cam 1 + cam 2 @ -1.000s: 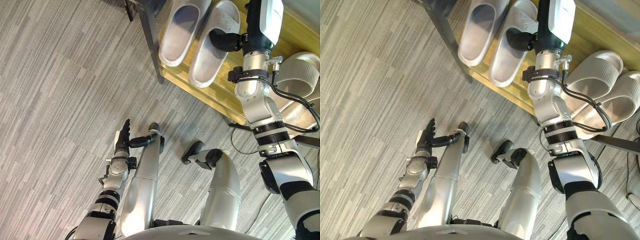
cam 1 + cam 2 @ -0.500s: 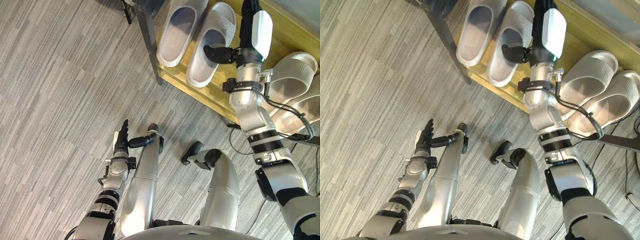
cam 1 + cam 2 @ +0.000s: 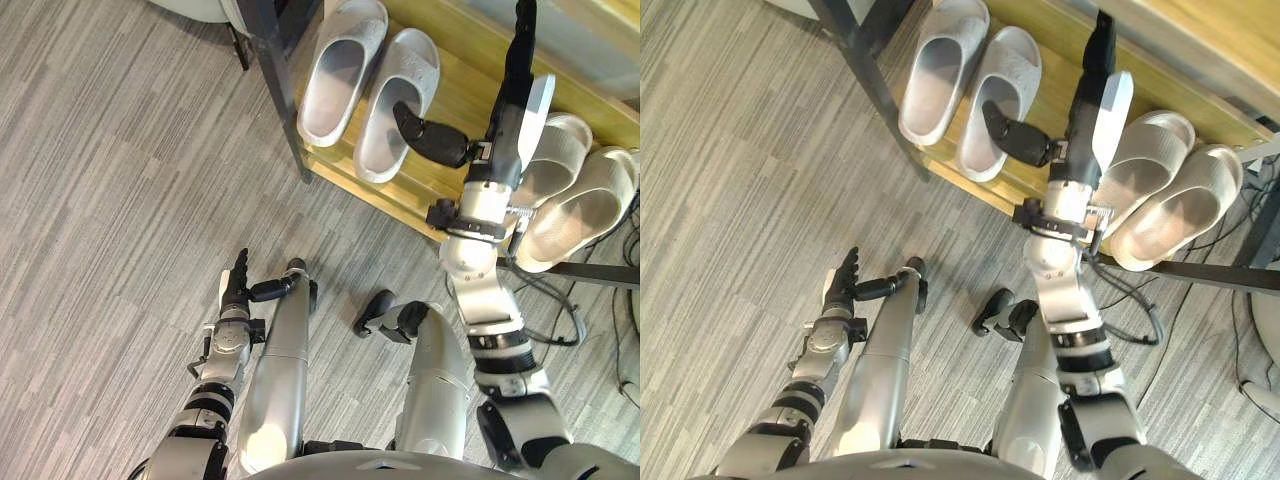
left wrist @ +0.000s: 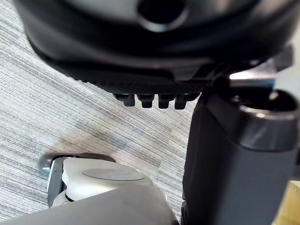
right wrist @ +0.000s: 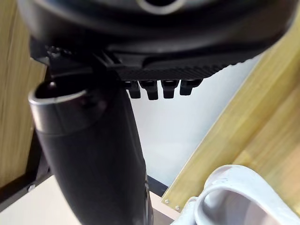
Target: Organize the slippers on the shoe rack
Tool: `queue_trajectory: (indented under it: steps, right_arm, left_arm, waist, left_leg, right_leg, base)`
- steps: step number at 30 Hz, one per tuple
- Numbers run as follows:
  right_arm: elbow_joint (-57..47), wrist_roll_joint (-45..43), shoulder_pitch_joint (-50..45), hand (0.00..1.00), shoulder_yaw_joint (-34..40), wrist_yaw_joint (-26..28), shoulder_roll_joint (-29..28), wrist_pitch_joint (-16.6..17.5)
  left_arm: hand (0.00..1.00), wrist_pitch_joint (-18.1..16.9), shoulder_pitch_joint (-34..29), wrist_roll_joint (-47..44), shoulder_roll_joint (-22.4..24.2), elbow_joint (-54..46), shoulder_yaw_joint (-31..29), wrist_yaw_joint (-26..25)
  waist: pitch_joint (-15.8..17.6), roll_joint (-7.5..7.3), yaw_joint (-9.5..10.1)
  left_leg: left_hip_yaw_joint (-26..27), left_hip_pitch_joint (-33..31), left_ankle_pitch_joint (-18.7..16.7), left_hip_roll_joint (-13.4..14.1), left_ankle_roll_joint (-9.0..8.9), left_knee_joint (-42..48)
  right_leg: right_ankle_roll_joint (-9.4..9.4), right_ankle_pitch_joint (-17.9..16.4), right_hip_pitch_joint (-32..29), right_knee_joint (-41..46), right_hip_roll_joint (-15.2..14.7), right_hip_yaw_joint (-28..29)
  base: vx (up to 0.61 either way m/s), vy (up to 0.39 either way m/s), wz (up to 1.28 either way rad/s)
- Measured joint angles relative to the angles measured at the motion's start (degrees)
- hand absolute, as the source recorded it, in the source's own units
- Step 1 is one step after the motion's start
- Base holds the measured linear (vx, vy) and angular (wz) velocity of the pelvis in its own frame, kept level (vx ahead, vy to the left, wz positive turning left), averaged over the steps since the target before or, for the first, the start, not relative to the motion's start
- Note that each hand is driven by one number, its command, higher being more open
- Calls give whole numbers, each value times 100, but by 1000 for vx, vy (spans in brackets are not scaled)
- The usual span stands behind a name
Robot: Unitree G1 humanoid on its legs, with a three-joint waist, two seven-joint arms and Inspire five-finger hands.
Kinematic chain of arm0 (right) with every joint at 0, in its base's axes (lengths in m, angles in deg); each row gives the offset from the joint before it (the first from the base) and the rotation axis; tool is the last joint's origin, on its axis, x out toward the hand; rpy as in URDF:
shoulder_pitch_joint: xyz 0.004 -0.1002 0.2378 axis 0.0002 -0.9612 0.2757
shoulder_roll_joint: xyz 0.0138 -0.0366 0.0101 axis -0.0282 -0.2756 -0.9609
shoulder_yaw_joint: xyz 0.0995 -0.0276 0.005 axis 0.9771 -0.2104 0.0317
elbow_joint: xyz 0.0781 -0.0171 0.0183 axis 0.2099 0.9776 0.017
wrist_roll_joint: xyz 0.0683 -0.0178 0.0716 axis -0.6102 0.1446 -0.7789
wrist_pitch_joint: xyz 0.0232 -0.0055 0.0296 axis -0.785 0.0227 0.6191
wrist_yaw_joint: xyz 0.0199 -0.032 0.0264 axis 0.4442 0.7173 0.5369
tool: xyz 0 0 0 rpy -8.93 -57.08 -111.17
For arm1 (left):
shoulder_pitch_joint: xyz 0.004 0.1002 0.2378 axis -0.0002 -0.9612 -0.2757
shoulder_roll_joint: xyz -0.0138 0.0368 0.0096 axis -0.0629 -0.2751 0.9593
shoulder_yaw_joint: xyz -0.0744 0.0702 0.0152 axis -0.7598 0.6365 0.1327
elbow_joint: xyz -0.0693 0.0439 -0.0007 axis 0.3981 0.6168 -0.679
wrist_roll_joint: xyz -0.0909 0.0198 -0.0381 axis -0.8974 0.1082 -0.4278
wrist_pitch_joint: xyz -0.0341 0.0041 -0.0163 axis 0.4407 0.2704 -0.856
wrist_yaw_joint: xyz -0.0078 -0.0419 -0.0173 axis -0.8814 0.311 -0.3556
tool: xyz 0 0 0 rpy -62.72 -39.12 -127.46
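Two pale grey slippers lie side by side on the wooden shelf of the shoe rack, toes pointing away from me. A second pair lies further right on the same shelf. My right hand is raised over the shelf between the two pairs, open, fingers straight, its thumb sticking out toward the first pair without touching it. The right wrist view catches a slipper's edge on the wood. My left hand hangs low over the floor, open and holding nothing.
The rack's dark metal leg stands at the shelf's left end. Grey striped carpet spreads out to the left of it. Cables trail on the floor under the rack's right part.
My right hand has come off the first pair's right slipper and moved up and back toward me. The whole picture has shifted, so more of the rack shows. The left hand keeps its place.
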Motion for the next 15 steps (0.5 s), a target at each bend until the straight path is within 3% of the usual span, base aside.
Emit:
queue_trajectory:
  steps: [8, 15]
  right_arm:
    - [638, -1711, -820, 100, -62, 342, -931, 240]
    - [1066, -2600, -891, 100, -158, 747, -928, 466]
  left_arm:
    - [100, 49, -129, -2, 7, -11, -133, -77]
    - [100, 57, -163, -2, 27, 2, -193, -101]
  waist:
    - [0, -1, -79]
    - [0, -1, -75]
  left_leg:
    - [51, 191, -15, 70, -27, -101]
    - [51, 274, -37, 111, -56, -154]
  right_leg:
    - [1, 6, 128, -83, 81, 41]
    - [2, 6, 220, -163, 127, 28]
  base:
    - [-12, 24, -4]
    - [0, 21, -1]
